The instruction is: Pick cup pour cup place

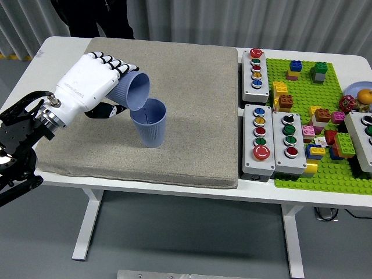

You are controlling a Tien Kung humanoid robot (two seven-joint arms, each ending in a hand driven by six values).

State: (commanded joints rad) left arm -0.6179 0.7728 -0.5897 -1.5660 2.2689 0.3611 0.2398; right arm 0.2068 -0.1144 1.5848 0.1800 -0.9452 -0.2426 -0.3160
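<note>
Left hand (pixel 93 84) gripping a blue cup (pixel 131 90), tipped on its side with the mouth facing right and down. Its lower rim sits just above the rim of a second blue cup (pixel 149 123), which stands upright on the grey mat (pixel 192 99).

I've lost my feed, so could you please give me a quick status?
Left hand shut on tilted cup. Mouth over standing cup on mat. Right hand unseen. Nothing in the way.
</note>
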